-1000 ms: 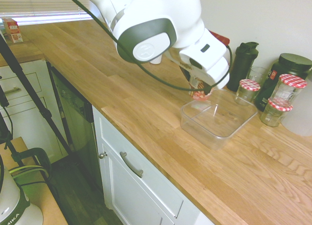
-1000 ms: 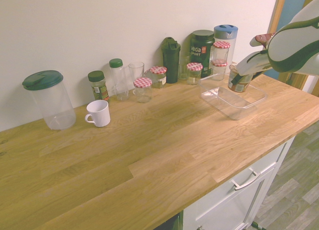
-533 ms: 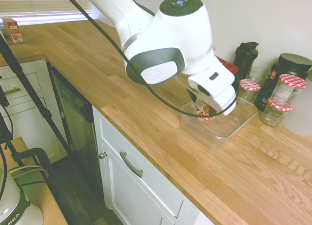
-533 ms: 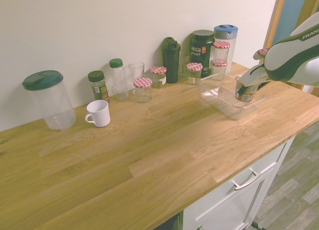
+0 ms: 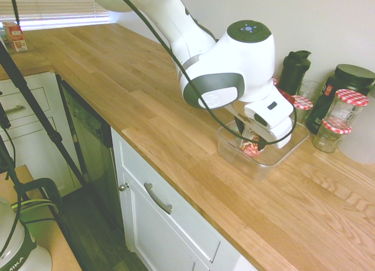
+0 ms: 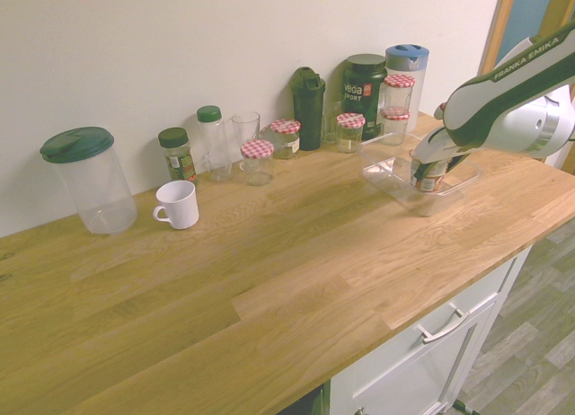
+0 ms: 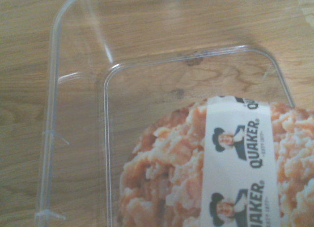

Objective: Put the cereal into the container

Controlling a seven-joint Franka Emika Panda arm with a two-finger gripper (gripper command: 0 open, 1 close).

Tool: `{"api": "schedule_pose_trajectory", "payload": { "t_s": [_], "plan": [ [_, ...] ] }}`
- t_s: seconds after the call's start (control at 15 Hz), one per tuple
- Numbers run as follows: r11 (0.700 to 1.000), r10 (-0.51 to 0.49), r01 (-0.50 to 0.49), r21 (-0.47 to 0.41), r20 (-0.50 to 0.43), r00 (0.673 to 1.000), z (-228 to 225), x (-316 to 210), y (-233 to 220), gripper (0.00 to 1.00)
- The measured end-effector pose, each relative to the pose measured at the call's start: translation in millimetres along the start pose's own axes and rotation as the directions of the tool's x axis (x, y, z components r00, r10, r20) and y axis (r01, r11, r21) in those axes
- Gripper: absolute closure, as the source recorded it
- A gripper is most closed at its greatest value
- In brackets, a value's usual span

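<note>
the pincer (image 6: 429, 163) grips the cereal cup (image 6: 430, 174) within the clear tub (image 6: 402, 187).

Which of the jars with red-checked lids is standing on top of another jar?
The jar nearest the blue-lidded pitcher, upper in its stack; the others all stand on the counter.

The container (image 6: 391, 186) stood on the bench (image 6: 225, 280), with the cereal (image 6: 429, 175) within its walls. In the second exterior view, the mug (image 6: 178, 205) stood well to their left, between the pitcher (image 6: 94, 186) and the container; the shaker (image 6: 309, 110) stood behind the container, to its left.
</note>
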State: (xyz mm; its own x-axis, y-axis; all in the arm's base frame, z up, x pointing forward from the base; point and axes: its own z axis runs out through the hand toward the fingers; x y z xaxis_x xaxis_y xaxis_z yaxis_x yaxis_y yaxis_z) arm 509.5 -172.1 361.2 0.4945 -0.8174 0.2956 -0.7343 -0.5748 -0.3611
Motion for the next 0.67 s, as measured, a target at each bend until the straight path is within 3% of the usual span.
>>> {"api": "schedule_pose_trajectory", "payload": {
  "t_s": [0.2, 0.27, 0.67],
  "plan": [
    [1.0, -0.016, 0.016, -0.017, 0.017, 1.0, 13.5, 4.3, -5.4, 1.0],
    [1.0, -0.018, 0.018, -0.019, 0.022, 1.0, 13.8, 5.9, -6.8, 0.0],
    [0.999, -0.032, 0.034, -0.033, 0.044, 0.998, 12.4, 10.2, -7.2, 0.0]
  ]
}}
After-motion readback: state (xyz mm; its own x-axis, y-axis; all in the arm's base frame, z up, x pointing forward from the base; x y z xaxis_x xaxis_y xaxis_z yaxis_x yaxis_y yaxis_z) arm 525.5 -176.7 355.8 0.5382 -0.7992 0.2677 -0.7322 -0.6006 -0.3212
